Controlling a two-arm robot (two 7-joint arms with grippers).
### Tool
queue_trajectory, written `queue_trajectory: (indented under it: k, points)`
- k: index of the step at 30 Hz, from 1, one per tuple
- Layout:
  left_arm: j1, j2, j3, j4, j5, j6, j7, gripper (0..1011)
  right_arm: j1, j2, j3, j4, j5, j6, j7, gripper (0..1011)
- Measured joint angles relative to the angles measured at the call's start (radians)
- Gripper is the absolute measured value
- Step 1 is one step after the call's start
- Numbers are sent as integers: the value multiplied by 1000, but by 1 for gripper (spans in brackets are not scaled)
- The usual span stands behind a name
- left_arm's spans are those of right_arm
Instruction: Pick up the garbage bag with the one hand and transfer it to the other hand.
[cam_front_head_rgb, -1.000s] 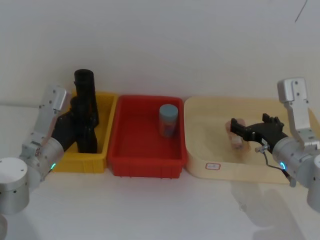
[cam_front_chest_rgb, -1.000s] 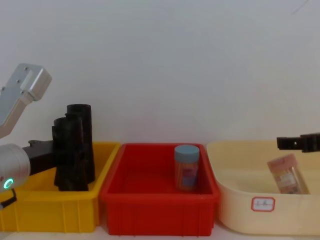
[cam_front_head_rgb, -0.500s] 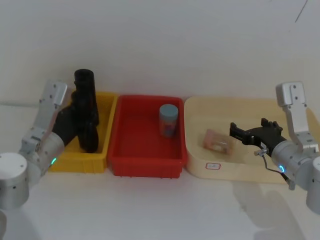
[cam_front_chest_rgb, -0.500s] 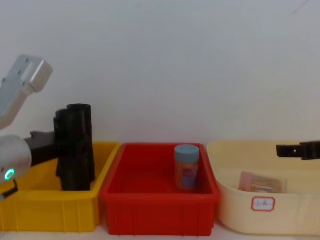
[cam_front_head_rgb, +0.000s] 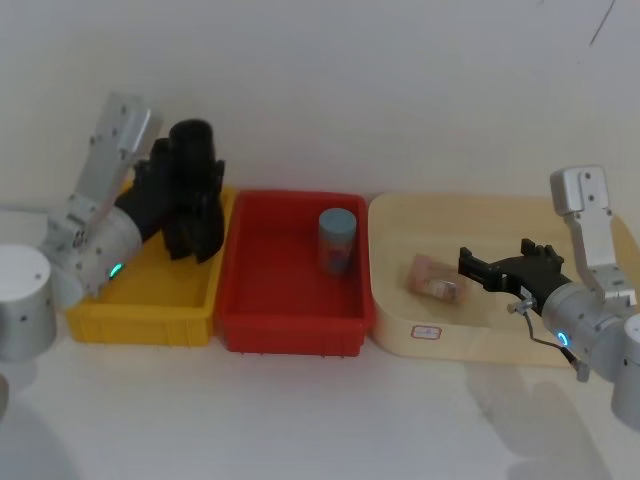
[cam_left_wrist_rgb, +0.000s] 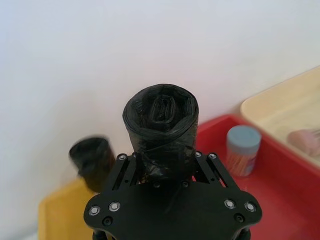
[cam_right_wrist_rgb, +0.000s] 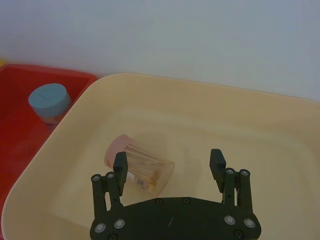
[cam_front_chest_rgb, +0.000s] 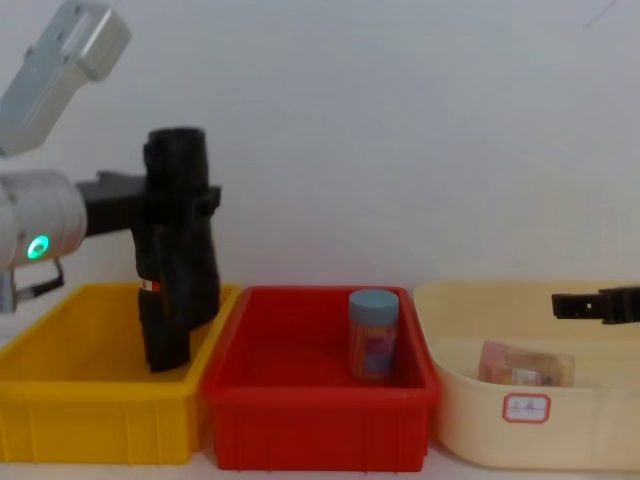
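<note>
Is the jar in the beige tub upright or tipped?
Tipped: the jar lies on its side in the beige tub, before the open right tool. The left tool grips the garbage bag.

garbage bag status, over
Left gripper shut on garbage bag, held tilted over yellow bin. Right gripper open, low over beige tub near a tipped jar. Between them: red bin with upright jar.

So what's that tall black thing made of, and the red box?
The garbage bag, held over the yellow bin by the left gripper, looks like thin black plastic film: shiny, crinkled, rolled up. The red bin seems hard moulded plastic: smooth, slightly glossy, stiff walls. The right gripper hangs open over the cream tub.
</note>
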Motion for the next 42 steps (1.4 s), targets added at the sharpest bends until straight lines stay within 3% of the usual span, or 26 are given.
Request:
queue_trajectory:
  k: [7, 13, 23, 31, 42]
  points:
    - [-71, 0, 33, 17, -9, 8, -71, 376, -4, 8, -3, -3, -1, -1, 14, 1000]
    - [-140, -18, 65, 72, -24, 8, -139, 376, -19, 27, -14, -26, -5, -16, 48, 1000]
    - [-259, -83, 119, 214, -59, -20, -248, 375, -62, 63, -44, -118, -10, -64, 119, 1000]
    - [-326, -131, 141, 314, -97, -45, -326, 376, -89, 82, -72, -200, -14, -101, 156, 1000]
    - [-390, -183, 154, 428, -154, -63, -408, 375, -88, 81, -83, -204, -18, -98, 155, 1000]
